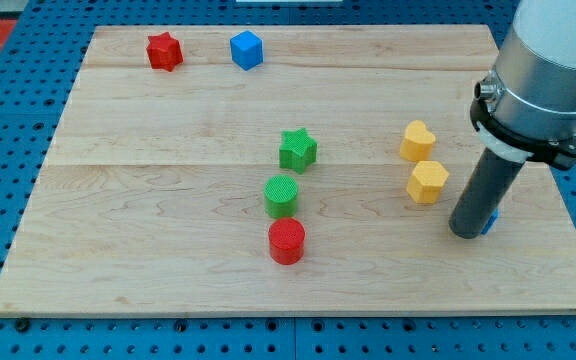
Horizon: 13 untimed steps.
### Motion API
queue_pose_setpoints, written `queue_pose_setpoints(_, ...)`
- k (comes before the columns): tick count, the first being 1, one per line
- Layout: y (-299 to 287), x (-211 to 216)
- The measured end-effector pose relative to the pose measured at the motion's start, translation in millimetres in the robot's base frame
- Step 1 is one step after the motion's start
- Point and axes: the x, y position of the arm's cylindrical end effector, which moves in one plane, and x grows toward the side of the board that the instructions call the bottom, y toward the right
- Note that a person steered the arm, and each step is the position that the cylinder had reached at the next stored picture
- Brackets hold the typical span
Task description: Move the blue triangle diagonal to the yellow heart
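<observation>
The yellow heart point(417, 140) lies at the board's right middle. Just below it sits a yellow hexagon point(427, 183). My tip point(464, 233) rests on the board below and right of the hexagon. The blue triangle point(492, 219) is almost fully hidden behind the rod; only a small blue sliver shows at the rod's right side, touching or very near my tip. It sits below and right of the yellow heart.
A red star point(165, 51) and a blue cube point(246, 49) sit at the view's top left. A green star point(297, 149), a green cylinder point(281, 195) and a red cylinder point(287, 241) stand in a column at the centre. The board's right edge point(568, 200) is close to my tip.
</observation>
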Motion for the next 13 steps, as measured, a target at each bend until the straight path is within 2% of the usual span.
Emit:
queue_pose_setpoints(1,8.1,14.1)
queue_pose_setpoints(2,27.9,8.9)
queue_pose_setpoints(4,27.3,-38.6)
queue_pose_setpoints(5,26.6,-40.5)
queue_pose_setpoints(6,26.9,-21.4)
queue_pose_setpoints(7,25.1,-25.9)
queue_pose_setpoints(8,53.1,-55.1)
queue_pose_setpoints(10,51.3,-105.9)
queue_pose_setpoints(11,47.2,-124.4)
queue_pose_setpoints(13,-45.0,-134.6)
